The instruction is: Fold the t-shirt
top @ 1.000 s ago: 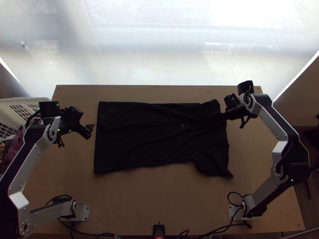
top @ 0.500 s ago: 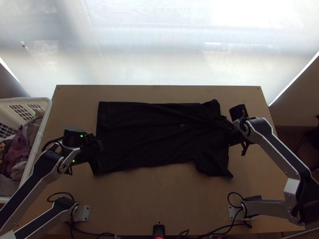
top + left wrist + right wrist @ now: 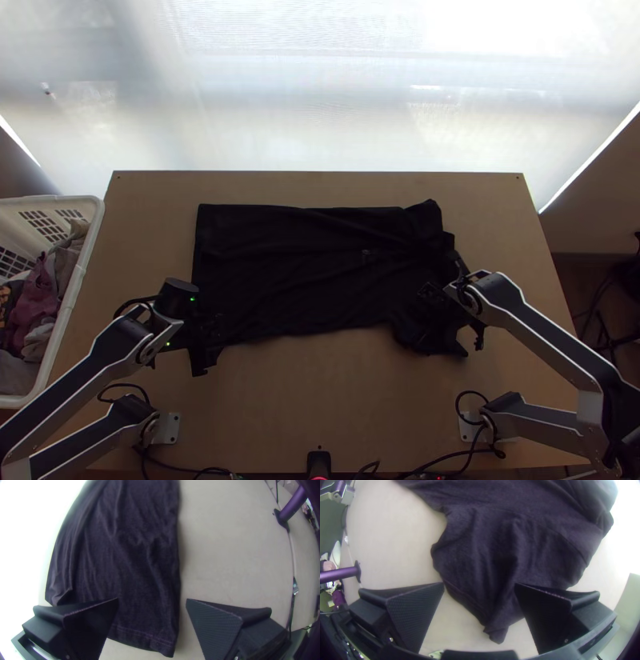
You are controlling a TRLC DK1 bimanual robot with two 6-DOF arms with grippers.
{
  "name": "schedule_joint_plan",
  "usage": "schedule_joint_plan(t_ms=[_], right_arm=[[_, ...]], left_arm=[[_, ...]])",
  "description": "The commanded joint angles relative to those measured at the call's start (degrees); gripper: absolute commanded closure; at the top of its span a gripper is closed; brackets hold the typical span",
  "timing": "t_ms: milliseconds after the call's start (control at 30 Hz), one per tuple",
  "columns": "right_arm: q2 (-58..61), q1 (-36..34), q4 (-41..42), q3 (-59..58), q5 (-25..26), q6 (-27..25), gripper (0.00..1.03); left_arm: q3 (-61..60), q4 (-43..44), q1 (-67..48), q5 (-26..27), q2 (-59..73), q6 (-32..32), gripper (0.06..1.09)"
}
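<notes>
"Bright backdrop (image 3: 320, 104), light wooden table (image 3: 320, 408), a white basket (image 3: 78, 272) of clothes off by the left arm. And the shirt?"

"The black t-shirt (image 3: 304, 272) lies lengthwise across the middle of the table, lightly wrinkled. Its stitched hem (image 3: 143, 636) is at the left arm's end, a sleeve (image 3: 486, 570) at the right arm's. I can't tell how many layers there are."

"So what's the step?"

"I'd say taking hold of the near side at both ends, to fold it away from the arms. Pinch well in from the edge – all layers together – then lift both ends at one pace, keeping the cloth taut between them. That sleeve comes to a crumpled point, so a grip on the tip alone might just drag it askew."

"And the grippers?"

"The left gripper (image 3: 152, 600) is wide apart at the hem corner, one finger over the cloth, the other out past its edge. It grips nothing."

"The right gripper (image 3: 479, 584)?"

"Also spread wide, the sleeve running between its fingers, unpinched. Whether either finger touches fabric, I can't tell. Lower them both before closing – otherwise they may catch only the top layer."
</notes>
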Motion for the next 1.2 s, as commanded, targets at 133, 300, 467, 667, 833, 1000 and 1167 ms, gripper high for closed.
schedule_joint_plan(t_ms=[133,300,467,667,833,1000,1167], right_arm=[[-0.75,4.27,1.60,-3.10,1.12,2.49,0.05],[-0.75,4.71,3.53,-4.07,1.29,3.81,0.05],[-0.75,4.98,4.85,-4.77,2.26,4.69,0.07],[-0.93,4.62,6.26,-4.95,4.45,5.04,0.16],[-1.19,4.01,7.31,-4.60,6.56,4.95,0.33],[-1.02,3.92,8.37,-5.39,6.56,4.78,0.52],[-0.14,4.01,9.86,-5.92,6.56,4.52,0.66]], left_arm=[[-0.50,-2.11,-3.56,-0.36,0.88,-0.95,0.11],[-3.75,0.79,-4.43,-1.50,1.32,-0.33,0.11],[-5.42,1.76,-4.70,-2.91,1.15,-0.33,0.11],[-6.57,2.99,-3.73,-3.70,0.80,1.25,0.28],[-7.09,3.78,-2.24,-3.70,0.80,1.86,0.47],[-8.76,3.87,-1.53,-3.61,0.62,2.74,0.70],[-11.14,5.45,-1.27,-3.35,0.45,3.01,0.82]])
